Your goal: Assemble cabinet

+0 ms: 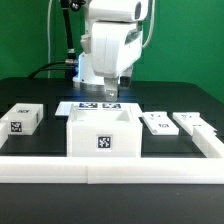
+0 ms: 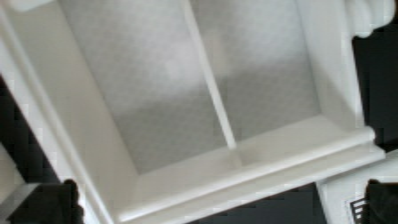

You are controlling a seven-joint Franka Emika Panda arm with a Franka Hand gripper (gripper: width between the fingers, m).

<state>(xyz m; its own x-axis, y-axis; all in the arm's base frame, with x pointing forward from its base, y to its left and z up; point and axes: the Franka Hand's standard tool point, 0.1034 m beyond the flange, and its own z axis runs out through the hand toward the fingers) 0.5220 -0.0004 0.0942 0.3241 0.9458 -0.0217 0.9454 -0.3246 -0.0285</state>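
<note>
Right, here's the bench: a matte black table [image 1: 40, 92] under a flat green wall [image 1: 190, 40], with a low white rail [image 1: 60, 166] running across the near edge. Dark cables hang behind the white arm [image 1: 110, 45]. On the exterior view's left sits a small white block [image 1: 22, 118] with more than one tag. Over on the exterior view's right lie two flat white panels [image 1: 157, 123] side by side, tags up. The marker board [image 1: 86, 105] lies flat towards the back.

Now the main piece. The cabinet [image 1: 102, 138] stands dead centre just behind the rail, open side up, one tag facing us. The gripper [image 1: 108, 95] hangs straight down over its far rim, close above it, and I can't say from here whether they touch. The wrist view is filled with the cabinet's pale interior [image 2: 160, 100], walls all round and a thin line running down the floor. The fingers stand fully open, though they're small and dark from out here.
</note>
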